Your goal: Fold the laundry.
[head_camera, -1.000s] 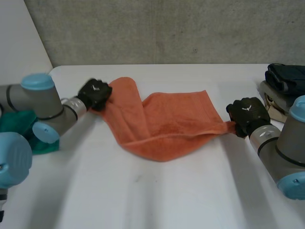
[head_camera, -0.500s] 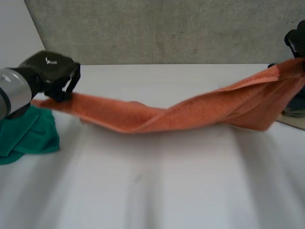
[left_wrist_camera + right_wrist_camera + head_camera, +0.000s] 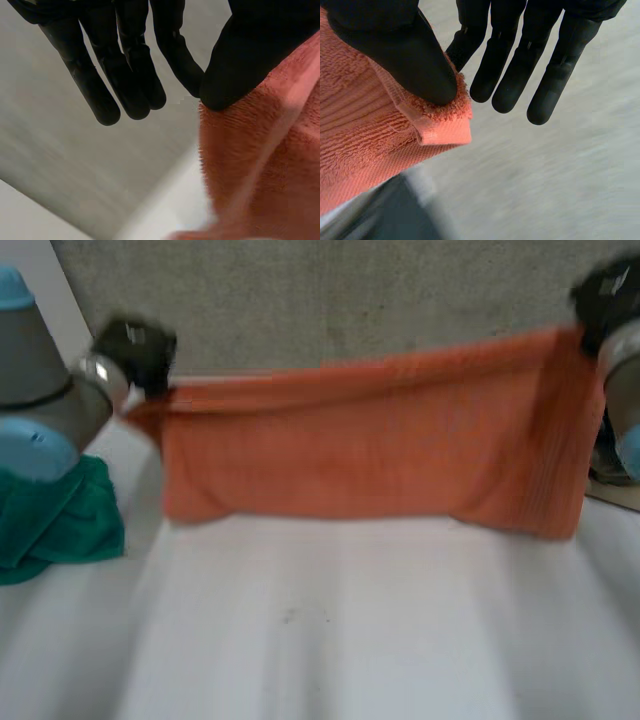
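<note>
In the head view I hold the orange towel [image 3: 370, 440] stretched out wide between my two hands, raised above the white counter [image 3: 330, 630]. My left hand [image 3: 135, 348] has one upper corner and my right hand [image 3: 605, 295] has the other. The cloth hangs as a broad band in front of the grey wall [image 3: 330, 300], and its lower edge comes down to about the counter; I cannot tell whether it touches. A crumpled green cloth [image 3: 55, 525] lies on the counter under my left arm, apart from the towel.

In the left wrist view my left hand [image 3: 125, 60] pinches the orange towel [image 3: 260, 165] at its corner: the thumb presses on the cloth against the nearest finger, while the other fingers reach out straight beside it, touching nothing.

In the right wrist view my right hand [image 3: 520, 50] is clamped the same way. The thumb pins the hemmed corner of the orange towel [image 3: 365, 145] against a finger behind it, and the remaining fingers are straight and free.
</note>
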Motion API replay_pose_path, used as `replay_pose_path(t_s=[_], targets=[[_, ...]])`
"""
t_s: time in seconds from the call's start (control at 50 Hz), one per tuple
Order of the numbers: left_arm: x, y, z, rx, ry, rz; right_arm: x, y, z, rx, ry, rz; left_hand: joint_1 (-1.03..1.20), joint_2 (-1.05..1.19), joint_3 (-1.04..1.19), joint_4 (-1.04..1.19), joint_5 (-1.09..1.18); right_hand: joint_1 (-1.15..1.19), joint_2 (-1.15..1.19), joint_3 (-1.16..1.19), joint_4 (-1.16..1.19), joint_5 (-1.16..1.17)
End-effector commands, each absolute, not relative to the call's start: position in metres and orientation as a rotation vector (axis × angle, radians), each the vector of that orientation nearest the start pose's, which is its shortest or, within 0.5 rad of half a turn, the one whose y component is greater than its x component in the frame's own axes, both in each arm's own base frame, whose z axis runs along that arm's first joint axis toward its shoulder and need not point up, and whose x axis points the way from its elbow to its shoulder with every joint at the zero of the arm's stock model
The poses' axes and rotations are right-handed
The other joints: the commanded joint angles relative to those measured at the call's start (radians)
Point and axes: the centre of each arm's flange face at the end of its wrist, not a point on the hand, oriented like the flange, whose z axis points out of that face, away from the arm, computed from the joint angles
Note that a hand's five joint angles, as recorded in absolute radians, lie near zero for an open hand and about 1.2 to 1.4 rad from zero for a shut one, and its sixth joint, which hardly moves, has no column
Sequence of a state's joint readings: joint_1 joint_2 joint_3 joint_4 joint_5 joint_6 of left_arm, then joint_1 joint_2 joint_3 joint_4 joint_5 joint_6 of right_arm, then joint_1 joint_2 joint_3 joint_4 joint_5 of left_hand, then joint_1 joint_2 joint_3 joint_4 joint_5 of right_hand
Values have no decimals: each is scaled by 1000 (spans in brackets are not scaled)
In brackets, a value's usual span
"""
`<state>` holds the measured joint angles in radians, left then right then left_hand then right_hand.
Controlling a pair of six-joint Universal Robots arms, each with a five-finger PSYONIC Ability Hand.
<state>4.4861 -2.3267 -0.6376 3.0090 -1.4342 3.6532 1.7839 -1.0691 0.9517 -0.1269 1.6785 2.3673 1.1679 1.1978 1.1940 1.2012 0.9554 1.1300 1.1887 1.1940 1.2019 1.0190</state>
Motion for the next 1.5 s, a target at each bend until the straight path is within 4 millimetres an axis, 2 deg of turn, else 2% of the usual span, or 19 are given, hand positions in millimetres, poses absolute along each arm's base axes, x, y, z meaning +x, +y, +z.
replay_pose_path(t_s=[0.02,0.06,0.12,0.24,0.28,0.44,0.46,0.52,0.62,0.72,0.84,0.94,1.12,1.22,1.28,1.3,1.34,1.44,1.5], targets=[[-248,-443,379,604,1368,-2643,215,-406,412,371,-1032,2402,228,198,202,195,266,266,208,202,194,203],[-246,-434,399,554,1296,-2687,217,-404,415,369,-1020,2416,228,198,202,195,266,266,208,202,194,203],[-239,-431,403,523,1318,-2672,224,-402,412,393,-1039,2426,228,198,202,195,266,266,208,202,194,203],[-240,-421,347,606,1592,-2522,227,-402,381,490,-1187,2360,228,198,202,195,266,266,208,202,194,203],[-238,-415,336,623,1645,-2484,228,-402,363,554,-1262,2322,228,198,202,195,266,266,208,202,194,203],[-236,-383,244,771,1994,-2234,230,-389,284,777,-1571,2131,228,198,202,195,266,266,208,202,194,203],[-236,-379,229,797,2042,-2205,232,-386,279,799,-1590,2122,-219,-249,-245,-252,-181,266,208,202,194,203],[-239,-375,212,841,2089,-2185,247,-371,272,878,-1614,2138,-894,-924,-920,-927,-856,266,208,202,194,203],[-250,-373,164,878,2268,-2105,280,-327,313,966,-1532,2268,-990,-1020,-1016,-1023,-952,266,208,202,194,203],[-258,-375,166,731,2396,-2207,291,-280,369,1010,-1439,2385,-990,-1020,-1016,-1023,-952,266,208,202,194,203],[-269,-380,177,542,2493,-2385,303,-231,405,1074,-1364,2500,-987,-1017,-1013,-1020,-949,266,208,202,194,203],[-285,-379,162,560,2522,-2411,305,-178,443,1085,-1244,2644,-990,-1020,-1016,-1023,-952,266,208,202,194,203],[-326,-377,139,658,2551,-2452,293,-102,485,1101,-1123,2821,-984,-1014,-1010,-1017,-946,266,208,202,194,203],[-341,-376,132,686,2557,-2481,282,-88,495,1066,-1135,2859,-937,-967,-963,-970,-899,266,208,202,194,203],[-348,-373,127,678,2608,-2479,277,-84,499,1039,-1153,2884,-524,-554,-550,-558,-486,266,208,202,194,203],[-350,-370,123,662,2671,-2462,276,-84,500,1030,-1155,2887,-148,-178,-174,-181,-110,266,208,202,194,203],[-354,-363,118,672,2759,-2442,270,-87,503,976,-1158,2880,227,197,201,194,265,266,208,202,194,203],[-360,-333,107,791,3009,-2285,261,-107,505,884,-1167,2814,228,198,202,195,266,266,208,202,194,203],[-345,-338,139,726,2946,-2355,256,-129,501,834,-1196,2746,228,198,202,195,266,266,208,202,194,203]])
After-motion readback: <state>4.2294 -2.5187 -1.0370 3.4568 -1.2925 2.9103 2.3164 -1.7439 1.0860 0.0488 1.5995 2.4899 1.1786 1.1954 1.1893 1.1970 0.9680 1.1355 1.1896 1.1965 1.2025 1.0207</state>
